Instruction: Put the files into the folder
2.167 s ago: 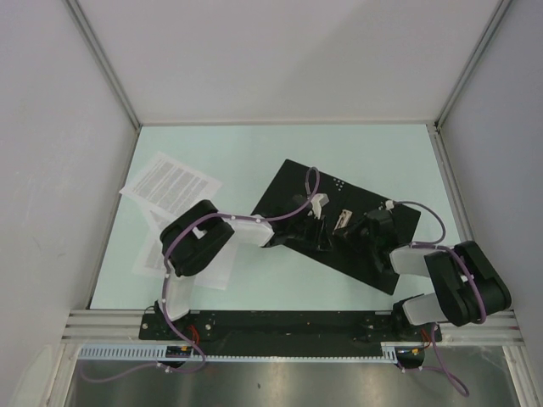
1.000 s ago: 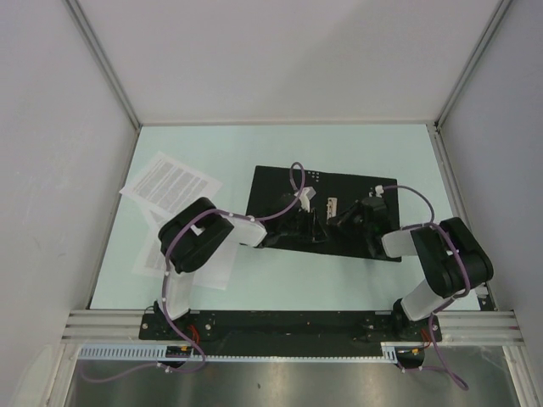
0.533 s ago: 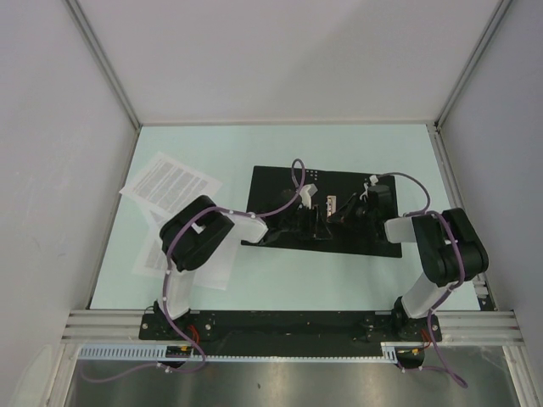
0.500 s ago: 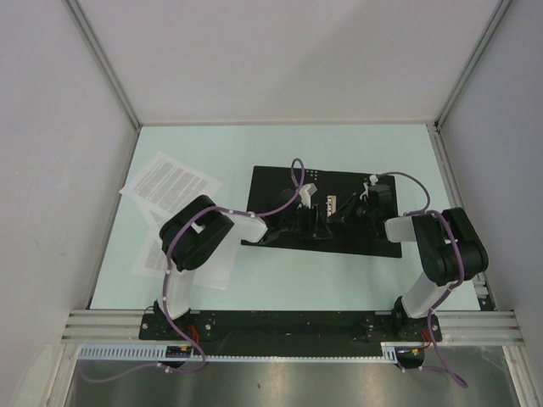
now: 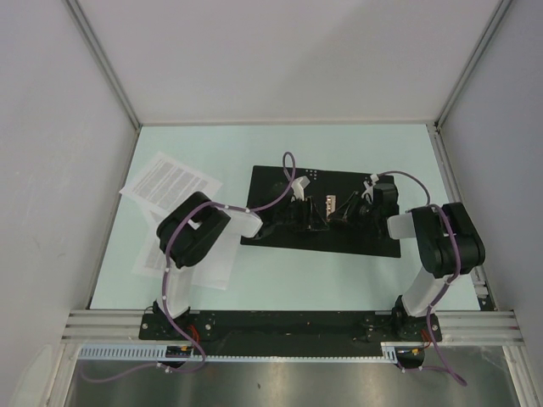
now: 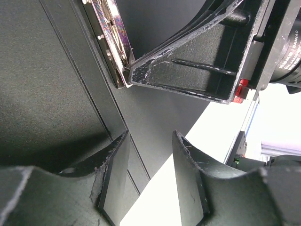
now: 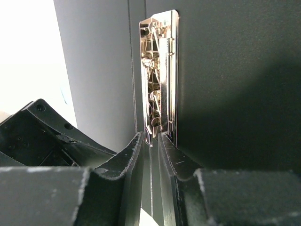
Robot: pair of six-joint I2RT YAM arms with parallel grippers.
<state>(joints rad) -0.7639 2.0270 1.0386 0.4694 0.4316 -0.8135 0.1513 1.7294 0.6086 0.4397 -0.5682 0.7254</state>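
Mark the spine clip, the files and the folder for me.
spine clip [image 7: 157, 80], right wrist view, middle of its metal plate.
files [image 5: 170, 185], top view, printed top sheet.
folder [image 5: 270, 188], top view, bare black inside, far-left part.

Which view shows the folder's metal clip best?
Right wrist: the metal clip fills the centre, lever and mechanism sharp. Left wrist catches only one end of it at the top edge. Top external shows just a small pale speck on the open folder.
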